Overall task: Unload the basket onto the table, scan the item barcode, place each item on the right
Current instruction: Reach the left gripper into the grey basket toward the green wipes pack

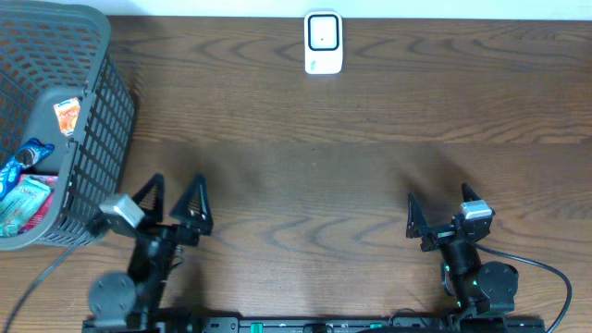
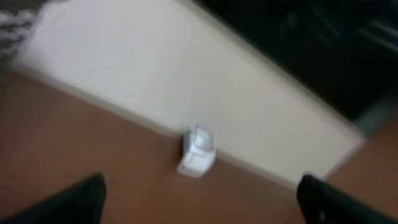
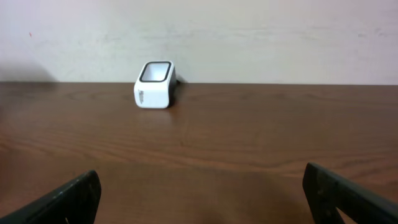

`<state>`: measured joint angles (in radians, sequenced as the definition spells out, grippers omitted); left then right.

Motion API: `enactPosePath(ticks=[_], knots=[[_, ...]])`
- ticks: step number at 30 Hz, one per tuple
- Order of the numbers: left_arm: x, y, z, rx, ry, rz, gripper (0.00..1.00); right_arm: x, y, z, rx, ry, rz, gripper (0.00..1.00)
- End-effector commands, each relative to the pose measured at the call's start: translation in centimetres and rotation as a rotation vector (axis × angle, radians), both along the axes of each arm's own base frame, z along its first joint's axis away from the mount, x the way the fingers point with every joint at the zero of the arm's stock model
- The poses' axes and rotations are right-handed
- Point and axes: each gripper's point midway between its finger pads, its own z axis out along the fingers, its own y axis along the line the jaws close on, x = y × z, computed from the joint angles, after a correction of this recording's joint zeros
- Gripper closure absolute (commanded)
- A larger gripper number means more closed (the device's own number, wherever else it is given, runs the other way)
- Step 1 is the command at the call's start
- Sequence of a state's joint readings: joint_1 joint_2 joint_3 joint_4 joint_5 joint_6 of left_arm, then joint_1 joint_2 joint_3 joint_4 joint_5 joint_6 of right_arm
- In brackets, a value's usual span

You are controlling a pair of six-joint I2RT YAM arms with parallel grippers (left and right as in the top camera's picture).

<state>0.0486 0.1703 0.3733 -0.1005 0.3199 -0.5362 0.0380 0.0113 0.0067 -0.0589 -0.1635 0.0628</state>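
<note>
L gripper point(image 1: 178, 185) & R gripper point(image 1: 439, 199) are sitting nearest, black jaws standing spread wide. Glossy packets point(image 1: 23, 199) are lying inside grey plastic mesh basket point(image 1: 102, 120), far left. White rounded scanner point(image 1: 323, 42) is standing at far edge of wood-grain tabletop point(image 1: 305, 176).

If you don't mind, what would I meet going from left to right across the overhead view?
basket → left hand → scanner → right hand
</note>
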Motion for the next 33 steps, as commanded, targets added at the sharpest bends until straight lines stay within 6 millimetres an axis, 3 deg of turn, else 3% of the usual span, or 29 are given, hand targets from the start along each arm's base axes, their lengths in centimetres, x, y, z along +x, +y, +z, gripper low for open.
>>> enactPosePath(ticks=[1,5,9,17,21,23,27,30,33], knots=[[0.9,1.6,2.9,0.201,0.116,0.081,0.02,0.0,0.1,-0.1,-0.008,-0.001,0.004,0.01],[2.7,0.7,3.5,0.217,0.28,0.002,0.02,0.0,0.1,-0.1,-0.008,-0.001,0.005,0.01],[4.8,0.1,5.1,0.317,0.289,-0.058,0.02,0.0,0.1,-0.1,-0.008,-0.001,0.004,0.01],[9.2,5.5,10.0,0.409,0.657,0.141,0.02,0.0,0.1,-0.1,-0.008,-0.001,0.005,0.01],[13.1,6.5,13.4,0.566,0.61,0.113,0.02,0.0,0.1,-0.1,-0.008,-0.001,0.004,0.01],[14.9,9.8,15.1,0.529,0.578,0.291,0.02,0.0,0.1,-0.1,-0.008,-0.001,0.004,0.01],[13.2,18.5,15.3,0.447,0.655,0.687,0.02,0.0,0.1,-0.1,-0.008,-0.001,0.004,0.01],[11.7,22.8,14.6,0.414,0.703,0.797,0.02,0.0,0.1,-0.1,-0.008,-0.001,0.004,0.01],[9.9,25.3,14.1,0.359,0.737,0.86,0.02,0.0,0.1,-0.1,-0.008,-0.001,0.005,0.01]])
